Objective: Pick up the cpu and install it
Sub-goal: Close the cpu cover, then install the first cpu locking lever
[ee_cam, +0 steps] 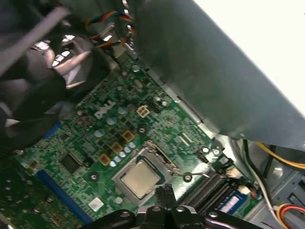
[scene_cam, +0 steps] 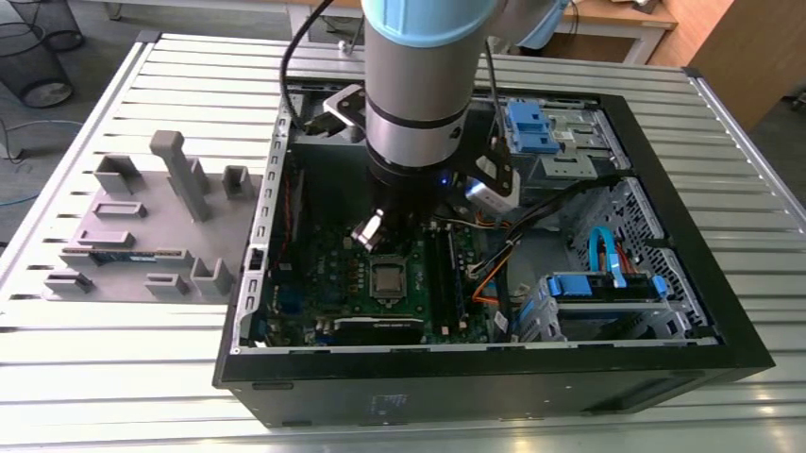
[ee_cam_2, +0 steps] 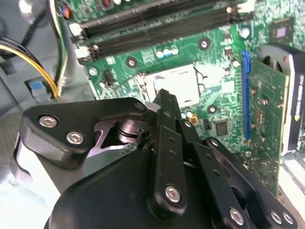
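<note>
The end effector (ee_cam_2: 165,97) partly hides the cpu (ee_cam_2: 175,83).

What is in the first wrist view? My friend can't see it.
A shiny square chip sits in its socket on a green computer board. The robot's black hand, shut, hovers close to it, and a grey case wall stands behind.

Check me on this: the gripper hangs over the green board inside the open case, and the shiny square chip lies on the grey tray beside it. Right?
Not quite. The first wrist view shows the cpu lying in its socket on the motherboard, not on the grey tray. The rest holds: the gripper hangs over that board inside the open case.
</note>
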Controlling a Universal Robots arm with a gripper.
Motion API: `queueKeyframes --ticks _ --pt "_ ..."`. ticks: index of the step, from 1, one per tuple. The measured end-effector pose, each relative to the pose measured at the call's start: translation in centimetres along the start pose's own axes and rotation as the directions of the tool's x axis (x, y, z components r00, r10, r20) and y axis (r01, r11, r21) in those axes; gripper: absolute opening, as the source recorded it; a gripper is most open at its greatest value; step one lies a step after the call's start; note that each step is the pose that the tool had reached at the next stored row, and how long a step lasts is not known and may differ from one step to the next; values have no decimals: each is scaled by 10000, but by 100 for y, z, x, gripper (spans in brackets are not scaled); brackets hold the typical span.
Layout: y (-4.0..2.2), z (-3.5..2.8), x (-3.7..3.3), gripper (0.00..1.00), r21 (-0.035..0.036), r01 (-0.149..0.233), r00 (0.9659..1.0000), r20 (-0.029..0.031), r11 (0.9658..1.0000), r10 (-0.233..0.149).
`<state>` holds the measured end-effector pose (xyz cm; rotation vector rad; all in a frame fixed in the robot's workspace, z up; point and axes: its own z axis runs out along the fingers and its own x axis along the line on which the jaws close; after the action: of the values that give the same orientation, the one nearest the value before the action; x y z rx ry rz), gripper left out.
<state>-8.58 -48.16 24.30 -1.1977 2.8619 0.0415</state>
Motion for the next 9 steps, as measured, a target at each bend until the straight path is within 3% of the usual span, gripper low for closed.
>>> queueKeyframes --ticks 3,9 --pt "27 8 56 11 20 1 10000 22 10000 -1" --pt "35 13 67 11 22 2 10000 24 10000 -2"
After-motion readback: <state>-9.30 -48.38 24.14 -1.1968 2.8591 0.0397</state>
